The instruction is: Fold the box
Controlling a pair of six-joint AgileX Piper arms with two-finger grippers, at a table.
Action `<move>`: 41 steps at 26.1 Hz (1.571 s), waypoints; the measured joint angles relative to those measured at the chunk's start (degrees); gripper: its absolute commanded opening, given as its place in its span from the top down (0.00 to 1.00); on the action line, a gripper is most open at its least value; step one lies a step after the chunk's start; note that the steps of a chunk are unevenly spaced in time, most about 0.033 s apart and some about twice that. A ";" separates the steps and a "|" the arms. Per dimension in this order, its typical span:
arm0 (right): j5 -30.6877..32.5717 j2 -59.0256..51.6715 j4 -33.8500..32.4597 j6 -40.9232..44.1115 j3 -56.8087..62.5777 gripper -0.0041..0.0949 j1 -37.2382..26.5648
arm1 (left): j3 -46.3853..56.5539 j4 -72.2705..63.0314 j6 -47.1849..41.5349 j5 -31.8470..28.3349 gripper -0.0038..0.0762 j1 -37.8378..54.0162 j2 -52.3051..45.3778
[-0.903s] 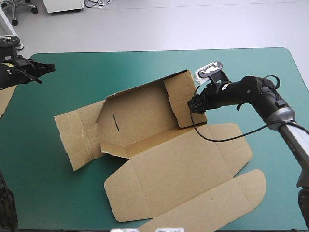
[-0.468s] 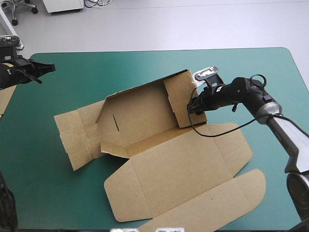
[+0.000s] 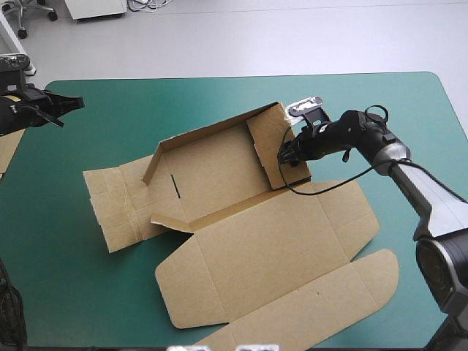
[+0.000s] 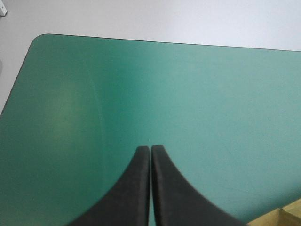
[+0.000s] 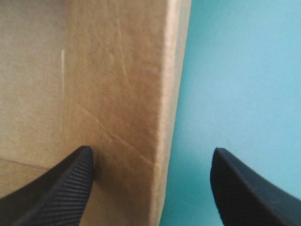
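The brown box (image 3: 241,241) lies spread across the table's middle, its back wall and right side wall (image 3: 274,150) raised and its lid flat toward the near edge. My right gripper (image 3: 287,156) is at that side wall from the right. In the right wrist view the wall's edge (image 5: 162,94) stands between the fingers of the open right gripper (image 5: 153,151). One finger (image 5: 66,183) is on the wall's inner face, and the other is over the teal-green cover. My left gripper (image 3: 73,102) hovers shut at the table's far left, away from the box; in its own view the left gripper (image 4: 150,149) looks over bare cover.
An edge of more brown board (image 3: 9,150) shows at the table's left edge. A corner of the box (image 4: 282,216) shows beside the left gripper. The teal-green cover (image 3: 387,110) is bare along the far edge and at the right.
My right gripper has moved a little to the left against the side wall. The box has shifted and turned slightly with it. The left arm has stayed still.
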 measured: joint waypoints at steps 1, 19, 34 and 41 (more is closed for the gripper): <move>0.14 0.29 0.00 0.00 -0.90 0.37 0.06 | 0.00 0.00 0.00 0.00 0.96 0.00 0.00; 5.22 4.66 3.50 -2.81 -6.39 0.44 0.31 | 0.00 -0.06 0.00 0.46 0.96 0.00 0.00; 24.34 20.06 -11.61 8.95 -34.15 0.44 4.72 | 0.00 -0.12 0.00 0.88 0.96 0.00 0.00; 25.44 22.80 -12.12 10.35 -34.55 0.88 4.72 | 0.00 -0.17 0.00 1.25 0.96 0.00 0.00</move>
